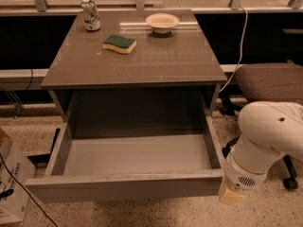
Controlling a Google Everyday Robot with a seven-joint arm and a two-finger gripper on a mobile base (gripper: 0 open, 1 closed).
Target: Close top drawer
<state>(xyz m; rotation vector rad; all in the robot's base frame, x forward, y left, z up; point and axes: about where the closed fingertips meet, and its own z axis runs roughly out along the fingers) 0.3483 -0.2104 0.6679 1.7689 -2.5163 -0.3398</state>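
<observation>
The top drawer (124,188) is pulled far out from under the grey tabletop (156,65). Its flat handle-less grey front faces me, and its light grey inner floor (137,155) is bare. My white arm (267,136) comes in from the right. My gripper (232,196) hangs low at the arm's end, just in front of the drawer front's right end and covering its corner. Only a pale yellowish end piece of it shows.
On the tabletop stand a can (90,14), a green-and-yellow sponge (119,43) and a white bowl (162,21). A brown office chair (270,82) stands on the right behind my arm. A cardboard box (12,188) sits on the floor at the left. A white cable (241,41) hangs at the back right.
</observation>
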